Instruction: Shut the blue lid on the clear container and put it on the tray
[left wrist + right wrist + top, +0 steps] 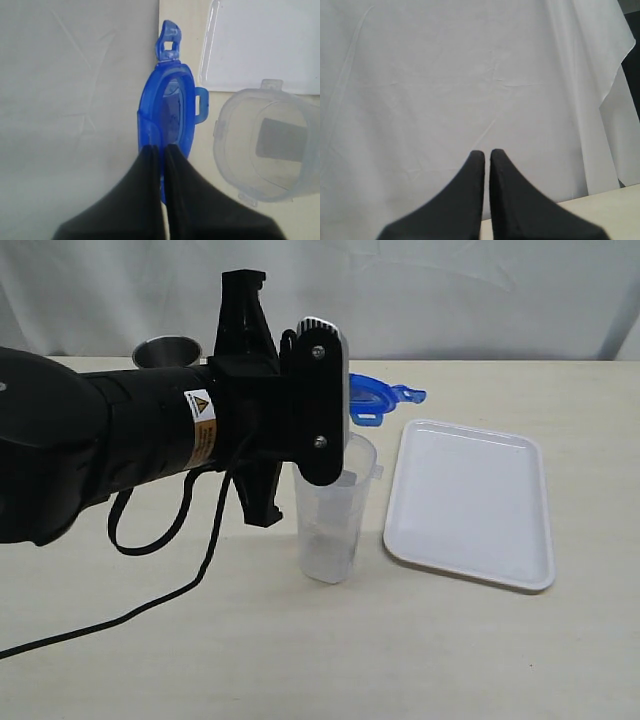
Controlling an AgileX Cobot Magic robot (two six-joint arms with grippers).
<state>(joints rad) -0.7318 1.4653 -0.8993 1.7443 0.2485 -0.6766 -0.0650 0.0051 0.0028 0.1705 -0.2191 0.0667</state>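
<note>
The left gripper (pixel 162 150) pinches the blue lid (pixel 167 107) by its rim, close to the open clear container (pixel 265 145), probably to cap it, the tray (pixel 470 500) just beside; the right gripper (pixel 486 155) hangs closed and empty.

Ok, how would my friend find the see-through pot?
Find the big white tray on the table. Right beside it, near the black arm, stands the clear container. It is tall, see-through and open on top, unlike the shiny steel cup far behind.
</note>
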